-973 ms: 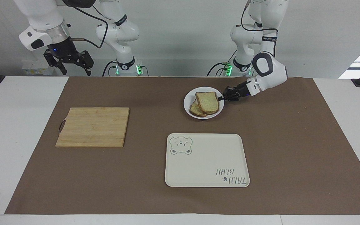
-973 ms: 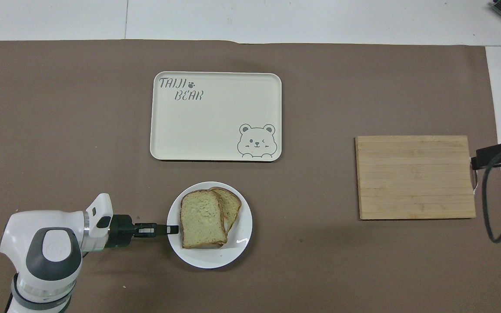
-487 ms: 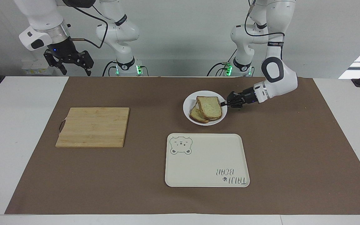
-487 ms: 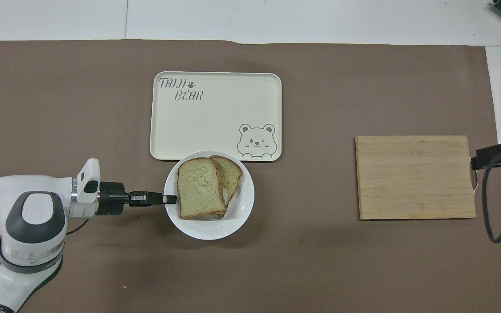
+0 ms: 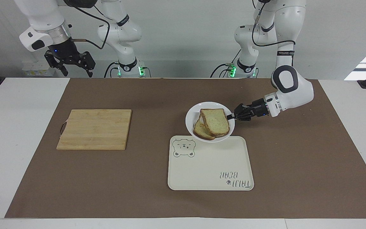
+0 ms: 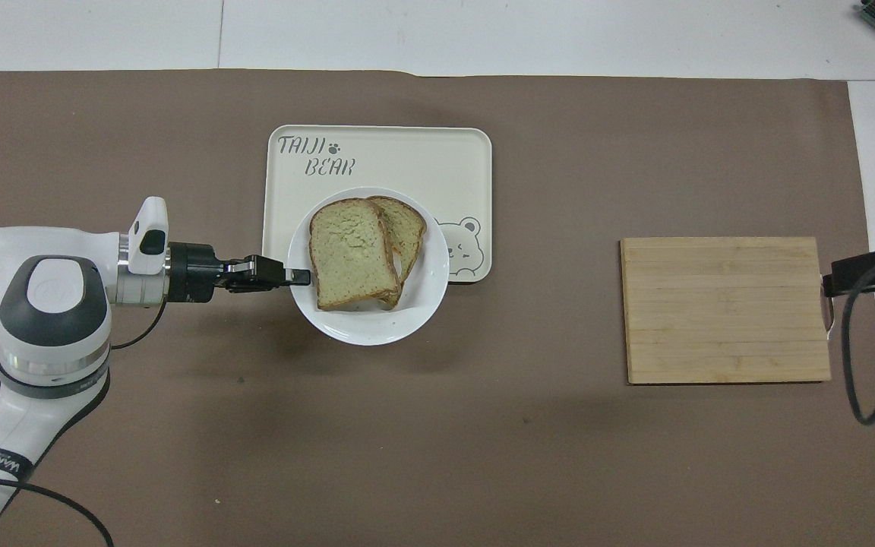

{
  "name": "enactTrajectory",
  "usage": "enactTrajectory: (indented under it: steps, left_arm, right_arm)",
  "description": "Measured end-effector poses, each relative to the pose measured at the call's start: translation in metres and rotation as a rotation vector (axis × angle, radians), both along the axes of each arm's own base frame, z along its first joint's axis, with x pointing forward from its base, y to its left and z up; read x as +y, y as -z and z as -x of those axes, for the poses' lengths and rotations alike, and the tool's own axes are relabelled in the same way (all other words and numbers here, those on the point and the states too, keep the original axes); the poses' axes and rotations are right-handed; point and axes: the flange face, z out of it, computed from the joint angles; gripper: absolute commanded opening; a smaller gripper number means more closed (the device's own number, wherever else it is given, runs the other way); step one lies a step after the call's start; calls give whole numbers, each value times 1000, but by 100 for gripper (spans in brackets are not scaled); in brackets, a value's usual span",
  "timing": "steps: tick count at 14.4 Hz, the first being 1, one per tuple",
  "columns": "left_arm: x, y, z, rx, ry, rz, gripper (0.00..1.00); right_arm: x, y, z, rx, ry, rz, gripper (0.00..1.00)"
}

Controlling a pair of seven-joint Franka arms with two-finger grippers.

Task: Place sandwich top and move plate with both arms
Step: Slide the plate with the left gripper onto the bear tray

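The white plate hangs a little above the mat, over the edge of the cream tray that lies toward the robots. My left gripper is shut on the plate's rim at the left arm's side. On the plate lies the sandwich top, a pale speckled slice with brown crust. It rests askew on a second slice that peeks out beside it. My right gripper waits open and raised at the right arm's end of the table.
A wooden cutting board lies on the brown mat toward the right arm's end. The tray bears a bear drawing, partly covered by the plate in the overhead view.
My left gripper has carried the plate and both slices away from the robots, from the mat to over the tray's edge. The right arm has not moved.
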Motion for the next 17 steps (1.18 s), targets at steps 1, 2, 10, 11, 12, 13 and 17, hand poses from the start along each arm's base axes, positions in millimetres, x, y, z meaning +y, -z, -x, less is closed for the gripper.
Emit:
enactTrajectory:
  steps: [1, 2, 10, 11, 12, 13, 17]
  left_arm:
    - [-1, -4, -12, 6, -14, 2, 0]
    - [-2, -6, -24, 11, -27, 3, 0]
    - [-3, 27, -89, 33, -51, -12, 0]
    - [-3, 31, -94, 26, -55, -24, 0]
    - [-2, 36, -99, 16, -70, -43, 0]
    - [-2, 43, -102, 9, -82, -61, 0]
    - [-15, 71, -104, 12, -75, -120, 0]
  right_arm:
    - [0, 0, 0, 0, 0, 0, 100]
    - [0, 0, 0, 0, 0, 0, 100]
    - [0, 0, 0, 0, 0, 0, 100]
    - [0, 0, 0, 0, 0, 0, 100]
    - [0, 0, 0, 0, 0, 0, 100]
    - [0, 0, 0, 0, 0, 0, 100]
    - [0, 0, 0, 0, 0, 0, 100]
